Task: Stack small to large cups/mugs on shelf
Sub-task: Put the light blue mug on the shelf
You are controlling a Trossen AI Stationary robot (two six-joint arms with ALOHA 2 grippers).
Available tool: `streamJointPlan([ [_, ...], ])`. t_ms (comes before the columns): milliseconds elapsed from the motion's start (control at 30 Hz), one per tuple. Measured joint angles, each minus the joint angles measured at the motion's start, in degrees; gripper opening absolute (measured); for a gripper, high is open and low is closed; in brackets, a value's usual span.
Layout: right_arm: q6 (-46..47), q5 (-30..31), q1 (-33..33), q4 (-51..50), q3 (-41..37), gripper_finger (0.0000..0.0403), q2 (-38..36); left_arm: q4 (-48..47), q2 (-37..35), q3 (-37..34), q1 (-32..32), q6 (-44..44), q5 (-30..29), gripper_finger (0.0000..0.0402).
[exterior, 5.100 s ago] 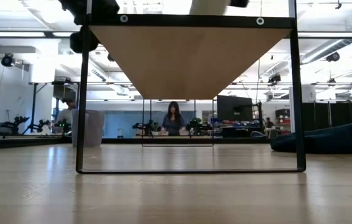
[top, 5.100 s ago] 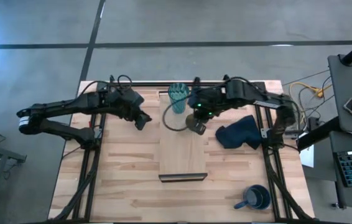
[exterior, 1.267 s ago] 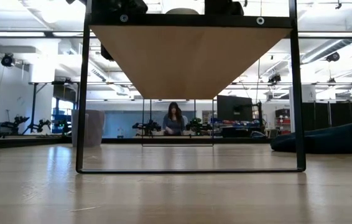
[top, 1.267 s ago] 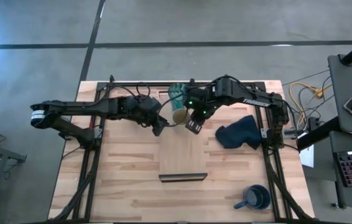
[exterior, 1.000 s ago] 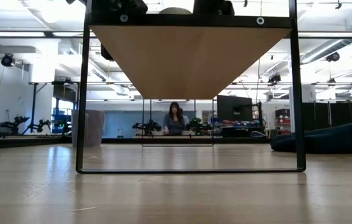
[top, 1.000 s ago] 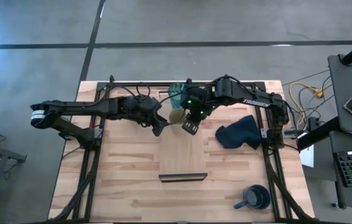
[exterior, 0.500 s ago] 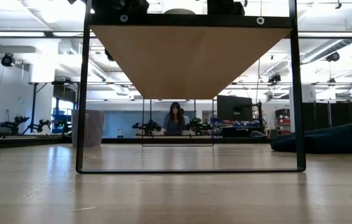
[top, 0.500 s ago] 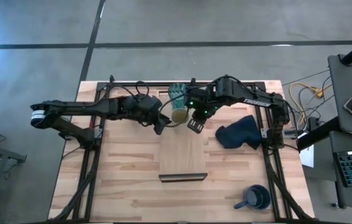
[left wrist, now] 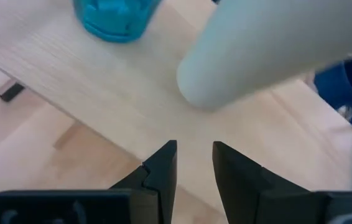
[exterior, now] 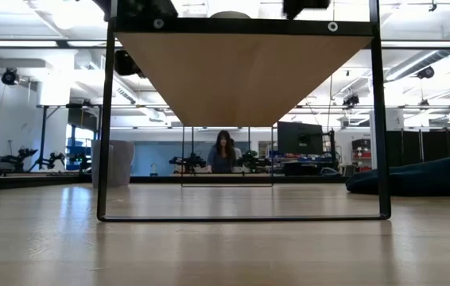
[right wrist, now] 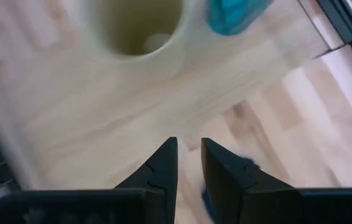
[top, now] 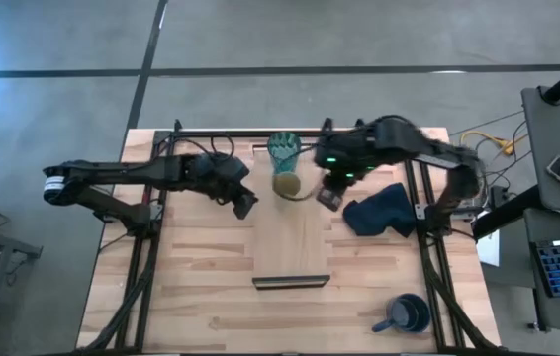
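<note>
Since the tan cup (top: pixel 287 185) on the shelf (top: pixel 291 247) looks light, stiff and smooth, its rim should be pinched. Nothing is held by the left hand (top: pixel 244 206) or right hand (top: pixel 330 199); both are narrowly parted.

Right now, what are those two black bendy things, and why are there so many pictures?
They are two robot arms, each ending in a claw. One picture looks straight down on the table, one looks level across it, and two come from cameras on the arms' wrists. On the raised wooden shelf stand a teal glass and a tan cup. A navy cloth and a blue mug are on the table. The left claw and right claw sit on either side of the cup, slightly open, holding nothing.
</note>
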Motion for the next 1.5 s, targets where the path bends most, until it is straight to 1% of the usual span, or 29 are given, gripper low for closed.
streamJointPlan([
  [67, 1.3, -0.3, 1.0, 0.1, -1.4, 0.0063, -3.9, -0.9, -2.1, -0.2, -1.3, 0.7, 0.0, 0.0089],
  [167, 4.2, -0.3, 2.1, 0.0, -4.0, 0.0062, -9.9, 2.2, -5.8, -0.1, -4.0, 4.3, 0.0, 0.0089],
  [267, 8.6, -0.2, 3.5, 0.0, -7.6, 0.0062, -15.4, 4.8, -9.3, -0.2, -6.2, 5.0, 0.0, 0.0089],
  [400, 15.2, 0.6, 5.8, 0.3, -14.3, 0.0061, -22.5, 5.3, -13.7, -1.2, -7.9, 5.0, 0.1, 0.0089],
  [467, 19.5, 2.9, 7.1, 0.3, -18.6, 0.0061, -25.5, 5.2, -15.8, -3.1, -8.3, 4.8, 0.1, 0.0089],
  [533, 23.0, 4.8, 8.3, 0.6, -23.0, 0.0063, -27.9, 6.0, -17.7, -5.3, -8.5, 4.0, 0.2, 0.0089],
  [667, 29.0, 5.0, 10.1, 2.0, -30.8, 0.0062, -31.4, 6.7, -21.3, -10.7, -8.5, -1.3, 0.2, 0.0089],
  [800, 31.7, 4.6, 11.7, 5.3, -36.8, 0.0061, -33.1, 6.7, -25.3, -15.2, -8.5, -3.1, 0.2, 0.0089],
  [833, 31.9, 4.4, 11.9, 6.5, -37.8, 0.0061, -33.3, 6.3, -26.6, -16.2, -8.5, -3.3, -0.2, 0.0089],
  [900, 32.0, 3.9, 12.1, 9.0, -39.7, 0.0063, -33.6, 5.7, -28.6, -16.9, -8.3, -5.4, -4.6, 0.0089],
  [1000, 31.4, 3.5, 12.0, 11.4, -40.8, 0.0066, -33.5, -1.1, -31.3, -16.3, -7.3, -8.1, -13.0, 0.0089],
  [1133, 31.1, 4.2, 12.0, 10.8, -40.7, 0.0066, -33.3, -10.5, -32.7, -12.0, -5.9, -7.3, -23.5, 0.0089],
  [1200, 31.1, 5.8, 12.0, 10.6, -40.2, 0.007, -33.5, -14.8, -32.2, -8.8, -5.0, -6.9, -27.0, 0.0089],
  [1267, 31.2, 7.6, 11.8, 10.6, -40.0, 0.0077, -34.3, -21.1, -30.7, -5.7, -3.7, -6.9, -28.5, 0.0089],
  [1400, 32.8, 10.6, 11.8, 9.4, -39.5, 0.0093, -35.4, -34.8, -25.8, -1.2, 0.4, -7.6, -28.6, 0.0089],
  [1433, 33.3, 10.9, 11.8, 9.1, -39.5, 0.0099, -35.5, -37.1, -24.4, -0.6, 1.6, -7.6, -28.5, 0.009],
  [1500, 33.5, 11.9, 11.8, 9.0, -39.4, 0.011, -36.1, -38.3, -21.6, -0.1, 4.2, -8.3, -27.7, 0.0097],
])
